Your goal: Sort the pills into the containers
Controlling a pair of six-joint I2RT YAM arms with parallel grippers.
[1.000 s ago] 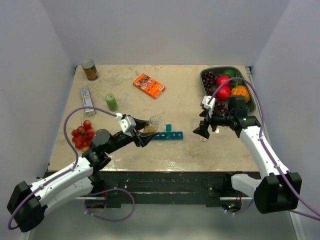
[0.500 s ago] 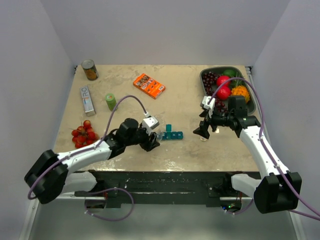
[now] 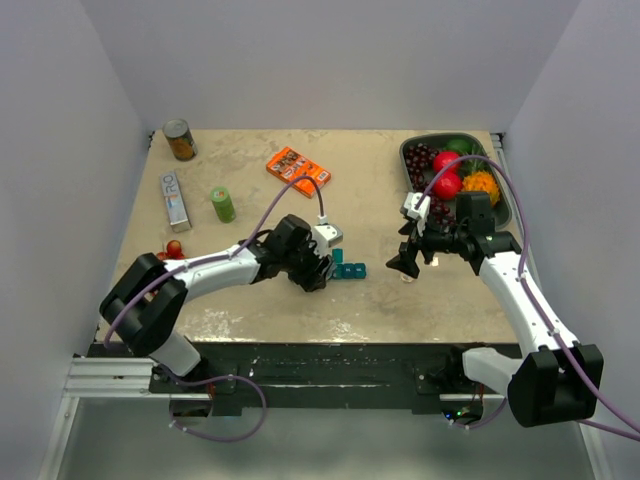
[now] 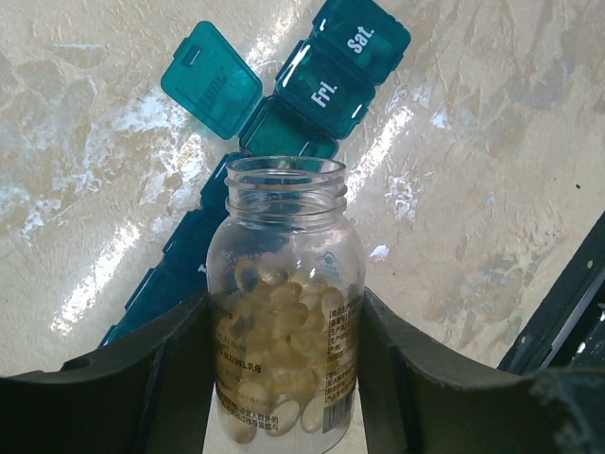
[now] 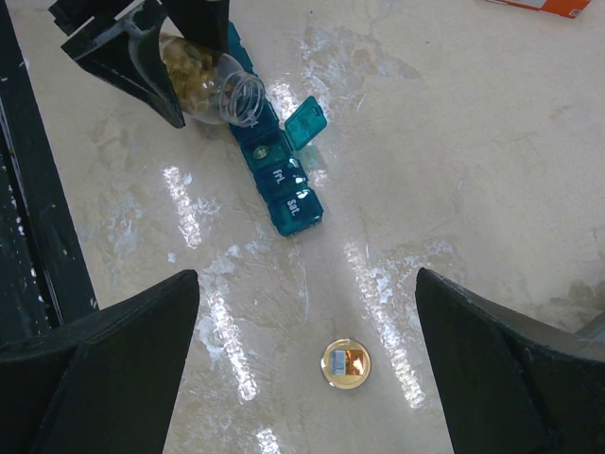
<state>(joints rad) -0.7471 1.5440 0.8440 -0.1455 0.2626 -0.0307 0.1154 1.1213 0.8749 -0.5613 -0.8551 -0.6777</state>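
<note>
The teal pill organizer (image 3: 349, 270) lies mid-table, also in the left wrist view (image 4: 326, 80) and right wrist view (image 5: 279, 180). One lid (image 4: 212, 80) stands open; the Fri and Sat lids are shut. My left gripper (image 3: 316, 268) is shut on a clear uncapped bottle (image 4: 284, 322) of yellowish softgel pills. The bottle is tilted, its mouth over the open compartment (image 4: 286, 142). It also shows in the right wrist view (image 5: 203, 80). My right gripper (image 3: 405, 265) is open and empty above a round gold cap (image 5: 345, 364) on the table.
A grey tray (image 3: 505, 195) of fruit sits at the back right. An orange box (image 3: 298, 171), a green cylinder (image 3: 222, 204), a silver box (image 3: 175, 198), a can (image 3: 180, 140) and red tomatoes (image 3: 172, 248) lie at back and left. The table's dark front edge (image 5: 28, 189) is near.
My left arm has come down with the bottle and turned it, at the organizer. The right arm has not moved.
</note>
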